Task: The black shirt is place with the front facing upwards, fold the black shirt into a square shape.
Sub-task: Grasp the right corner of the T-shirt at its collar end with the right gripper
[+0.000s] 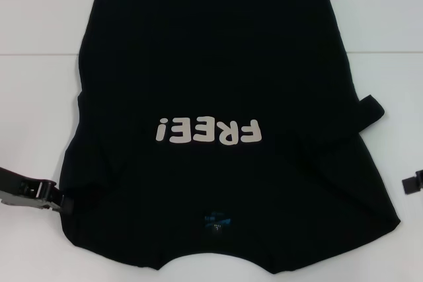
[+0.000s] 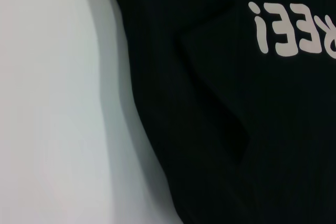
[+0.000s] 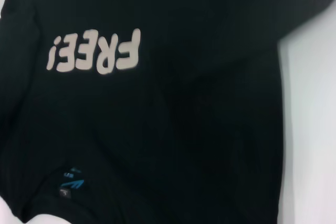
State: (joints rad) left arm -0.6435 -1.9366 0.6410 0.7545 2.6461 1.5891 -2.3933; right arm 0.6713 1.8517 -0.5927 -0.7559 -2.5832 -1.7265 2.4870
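Note:
The black shirt (image 1: 211, 64) lies spread on the white table (image 1: 39, 64), front up, collar towards me. Its off-white "FREE!" print (image 1: 208, 131) reads upside down. Both sleeves look folded in over the body; a sleeve tip (image 1: 370, 110) sticks out at the right. My left gripper (image 1: 63, 201) sits low at the shirt's near left edge, touching or almost touching the cloth. My right gripper (image 1: 411, 183) peeks in at the right edge, apart from the shirt. The left wrist view shows the shirt (image 2: 236, 129) with a crease; the right wrist view shows the shirt (image 3: 184, 129) and its print (image 3: 94, 52).
A small blue neck label (image 1: 217, 221) shows inside the collar, also in the right wrist view as the label (image 3: 68, 179). Bare white table (image 2: 52, 103) lies on both sides of the shirt. The shirt's near edge ends just inside the bottom of the head view.

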